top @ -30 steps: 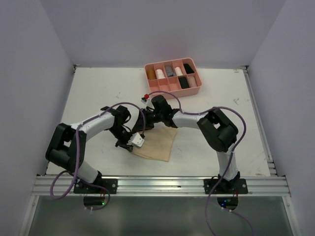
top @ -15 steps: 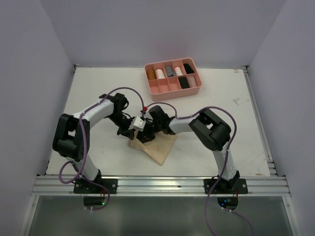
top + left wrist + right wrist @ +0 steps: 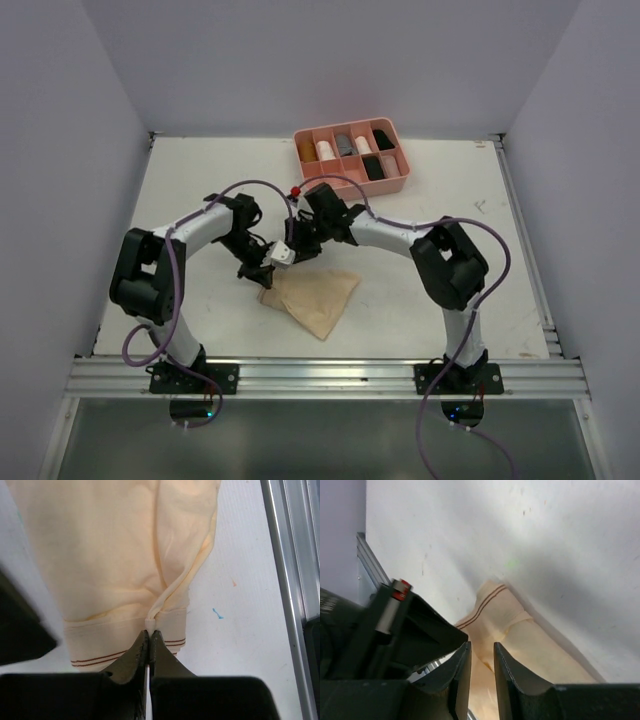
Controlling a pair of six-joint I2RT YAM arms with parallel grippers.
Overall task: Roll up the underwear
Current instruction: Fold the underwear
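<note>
**Item: pale tan underwear [image 3: 315,298], one piece, on white table [image 3: 200,190].**

Changes noted against the earlier views:
- A second ago the cloth was spread as a flat panel. It is now drawn into a wedge.
- The waistband corner has been pulled toward 12 o'clock.
- Half a second ago the right gripper [image 3: 481,652] was down on the cloth. It has since been lifted toward 12 o'clock.
- The left gripper [image 3: 150,639] has been kept at the waistband.

Jaws:
- The left jaws are closed, and a fold of the striped waistband is pinched between them.
- The right jaws are parted by a narrow gap. Nothing is seen pinched, and the cloth is seen lying beyond them.

Surroundings:
- A pink divided tray [image 3: 352,187] is placed at 12 to 1 o'clock of the table, well apart from the cloth. Rolled pieces are held in its compartments.
- An aluminium rail [image 3: 330,378] is set at 6 o'clock.
- Purple cables [image 3: 250,185] are looped over both arms.
- In the top view the waistband corner is partly covered by the left gripper.
- In the right wrist view part of the cloth is blocked by the left gripper's body.

Position and lie:
- The cloth is located near the table's centre, slightly toward 6 o'clock.
- The long axis runs roughly from 10 to 4 o'clock, with the waistband at the 10 o'clock end.
- A raised crease leads away from the pinch.
</note>
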